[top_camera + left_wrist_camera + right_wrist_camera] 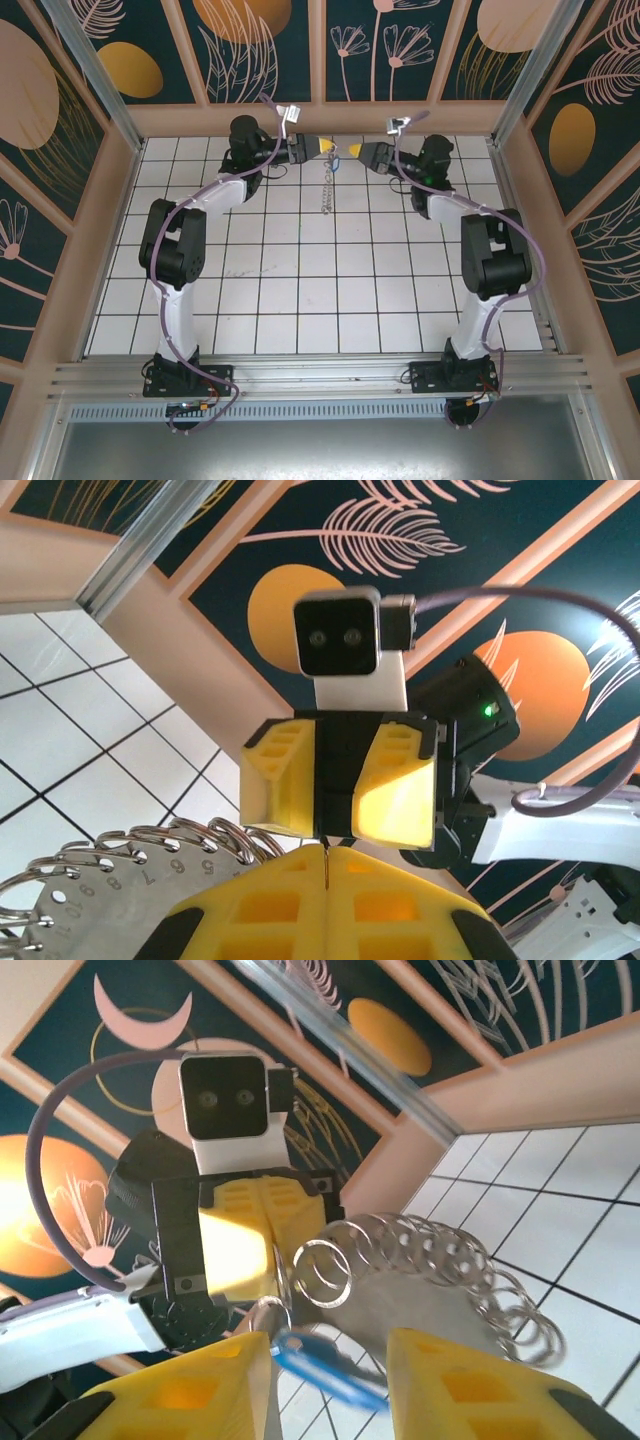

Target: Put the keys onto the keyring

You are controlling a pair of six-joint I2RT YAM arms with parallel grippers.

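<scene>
At the far end of the table my two grippers face each other tip to tip, both raised. The left gripper (328,148) (327,856) is shut on the thin edge of the keyring, a metal plate (100,895) with numbered holes and several wire rings (425,1260). It hangs below the tips like a short chain (325,186). My right gripper (353,150) (325,1348) stands open. A blue-headed key (325,1365), blurred, hangs just ahead of its empty fingers, with its small ring (262,1312) next to the ring pinched by the left gripper (281,1270).
The white tiled floor (320,290) is walled in by a wooden frame and patterned panels (320,118) just behind the grippers. Purple cables (215,190) loop along both arms.
</scene>
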